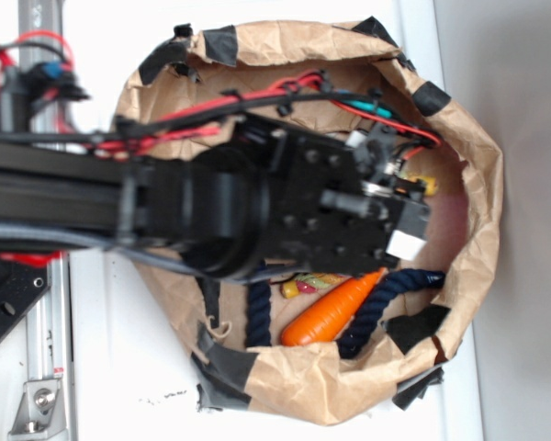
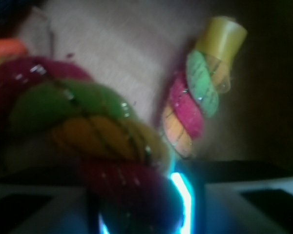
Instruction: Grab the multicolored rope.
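1. The multicolored rope (image 2: 102, 131) is seen filling the lower left of the wrist view, its yellow-capped end at upper right; overhead, it lies mostly hidden under the arm inside the paper bag (image 1: 459, 138).
2. The jaws are apart.
3. The rope is judged soft, light and grippy; the thick mid-section is recommended for grasping.

Blurred multicolored rope (image 2: 88, 141), seemingly between the jaws, yellow-tipped end upright.
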Tool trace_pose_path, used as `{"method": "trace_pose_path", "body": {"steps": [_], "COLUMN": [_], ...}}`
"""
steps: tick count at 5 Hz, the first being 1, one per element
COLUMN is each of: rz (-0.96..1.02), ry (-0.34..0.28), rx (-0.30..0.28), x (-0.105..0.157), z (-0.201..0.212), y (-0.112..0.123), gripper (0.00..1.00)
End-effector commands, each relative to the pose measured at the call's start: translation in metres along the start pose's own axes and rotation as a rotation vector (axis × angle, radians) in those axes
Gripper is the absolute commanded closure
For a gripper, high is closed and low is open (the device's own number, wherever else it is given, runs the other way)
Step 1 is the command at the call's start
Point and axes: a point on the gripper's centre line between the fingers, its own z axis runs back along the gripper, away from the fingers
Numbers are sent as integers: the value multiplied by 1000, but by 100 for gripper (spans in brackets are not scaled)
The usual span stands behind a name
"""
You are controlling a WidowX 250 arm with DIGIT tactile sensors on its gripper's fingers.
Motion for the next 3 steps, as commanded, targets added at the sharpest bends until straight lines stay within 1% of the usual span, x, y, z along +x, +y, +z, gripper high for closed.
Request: {"method": "trace_pose_path", "body": {"steps": [1,2,3], "rz": [372,465,531], "ry": [54,157,117], "rx": [29,-37,-102], "x": [-11,-2,-2], "z": [113,145,159], "y": [32,34,31], "gripper": [100,100,100]}}
